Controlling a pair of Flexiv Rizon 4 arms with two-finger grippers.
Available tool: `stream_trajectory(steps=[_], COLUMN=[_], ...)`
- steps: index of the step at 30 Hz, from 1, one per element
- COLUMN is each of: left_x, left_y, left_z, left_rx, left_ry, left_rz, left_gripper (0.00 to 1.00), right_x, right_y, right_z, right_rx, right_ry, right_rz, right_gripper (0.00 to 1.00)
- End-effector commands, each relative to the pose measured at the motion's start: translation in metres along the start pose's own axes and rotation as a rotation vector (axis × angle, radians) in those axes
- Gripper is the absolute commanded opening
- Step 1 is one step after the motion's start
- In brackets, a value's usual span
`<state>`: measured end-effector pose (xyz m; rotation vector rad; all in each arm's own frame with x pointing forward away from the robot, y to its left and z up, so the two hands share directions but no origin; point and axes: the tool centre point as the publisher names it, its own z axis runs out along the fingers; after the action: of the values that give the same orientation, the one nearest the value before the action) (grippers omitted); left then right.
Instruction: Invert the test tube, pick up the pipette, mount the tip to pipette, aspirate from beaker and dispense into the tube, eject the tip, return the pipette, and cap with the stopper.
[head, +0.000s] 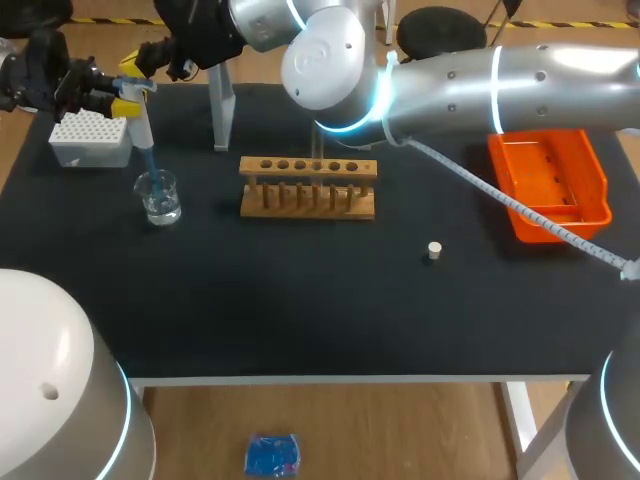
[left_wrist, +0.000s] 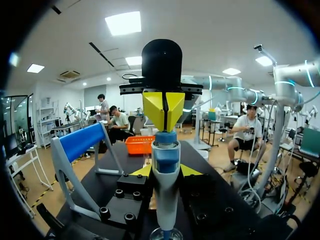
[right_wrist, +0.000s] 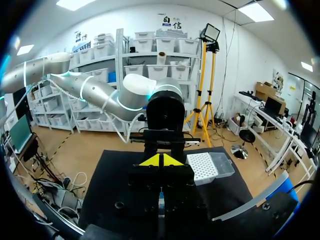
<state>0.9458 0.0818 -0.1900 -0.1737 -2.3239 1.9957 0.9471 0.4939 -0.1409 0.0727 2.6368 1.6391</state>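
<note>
In the left wrist view, the lower end of the white and blue pipette (left_wrist: 165, 195) is cut off by the picture's edge, and only a sliver of the clear glass beaker (left_wrist: 165, 233) is shown. In the right wrist view, the pipette is almost wholly hidden beneath the right hand (right_wrist: 161, 161). From above, the far middle of the black tabletop (head: 300, 300) is covered by the silver right arm (head: 480, 90).

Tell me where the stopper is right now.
In the head view, the stopper lies alone on the right half of the table, in front of and right of the rack, left of the orange bin.
</note>
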Motion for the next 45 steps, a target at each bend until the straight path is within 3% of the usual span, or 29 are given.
stream_trajectory(steps=[1,12,13,14,17,18,25,31,45], left_x=[-0.002,-0.002,-0.002,-0.002,-0.002,-0.002,-0.002,-0.002,-0.002], left_y=[-0.005,-0.005,-0.005,-0.005,-0.005,-0.005,-0.005,-0.005,-0.005], left_z=[-0.002,-0.002,-0.002,-0.002,-0.002,-0.002,-0.002,-0.002,-0.002], left_rx=[0.002,0.002,0.002,0.002,0.002,0.002,0.002,0.002,0.002], left_ry=[0.005,0.005,0.005,0.005,0.005,0.005,0.005,0.005,0.005], left_rz=[0.002,0.002,0.002,0.002,0.002,0.002,0.002,0.002,0.002], left_gripper=[0.0,0.0,0.0,0.0,0.0,0.0,0.0,0.0,0.0], right_x=[-0.001,0.005,0.005,0.006,0.007,0.007,0.005,0.001,-0.007], right_y=[-0.004,0.016,0.018,0.019,0.023,0.024,0.022,0.011,-0.047], right_z=[0.003,-0.009,-0.011,-0.013,-0.02,-0.023,-0.059,-0.11,-0.234], right_rx=[0.011,-0.017,-0.021,-0.023,-0.029,-0.032,-0.049,-0.067,-0.094], right_ry=[-0.001,-0.004,-0.006,-0.009,-0.015,-0.017,-0.033,-0.037,-0.035], right_rz=[0.0,-0.033,-0.037,-0.04,-0.05,-0.051,-0.09,-0.15,-0.189], right_gripper=[0.0,0.0,0.09,0.35,0.91,1.0,1.0,1.0,1.0])
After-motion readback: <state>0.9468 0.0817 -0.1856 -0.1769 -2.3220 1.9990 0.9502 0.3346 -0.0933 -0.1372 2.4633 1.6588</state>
